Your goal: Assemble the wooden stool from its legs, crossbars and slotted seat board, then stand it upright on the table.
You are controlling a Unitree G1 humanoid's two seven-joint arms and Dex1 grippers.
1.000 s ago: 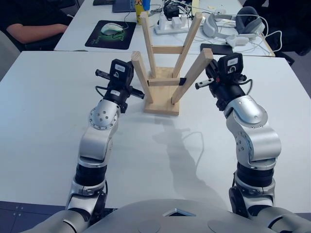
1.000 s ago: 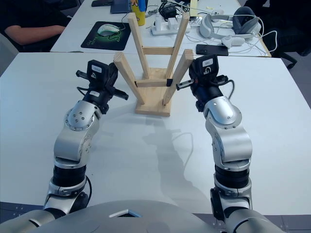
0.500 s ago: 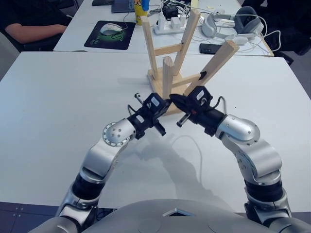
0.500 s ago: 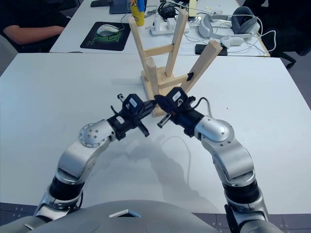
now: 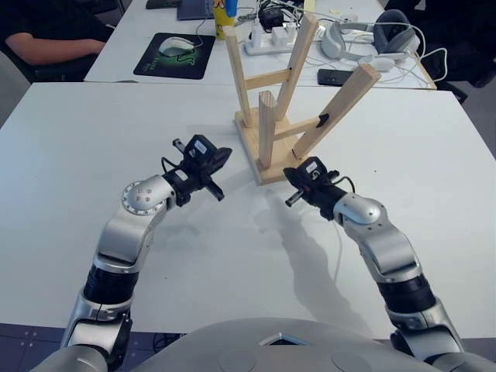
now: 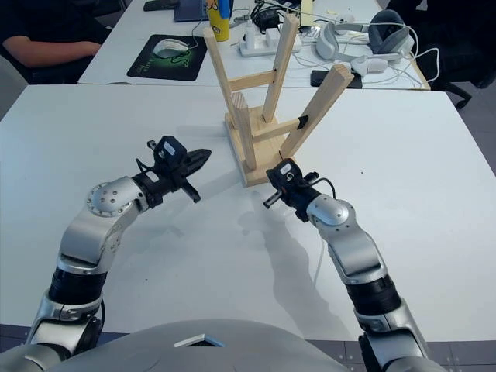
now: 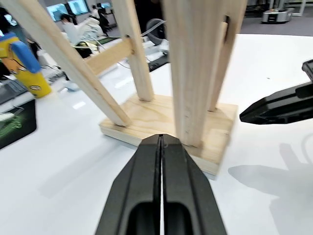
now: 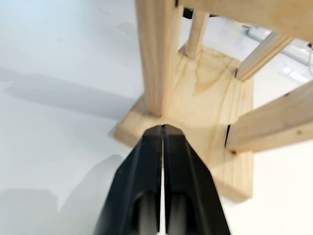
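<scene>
Black left gripper (image 5: 221, 155): fingers pressed together, empty, tips aimed right at the stool, clear gap between. Pine stool (image 5: 265, 128) sits inverted mid-table (image 5: 93, 132), seat board (image 5: 252, 147) down, legs up. Then right gripper (image 5: 290, 175): also closed, empty, just beside the board's near corner, so it's the nearer arm for the flip.

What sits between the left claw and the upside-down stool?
Nothing: only a strip of bare white table separates the left claw from the stool, seen in the left eye view.
</scene>
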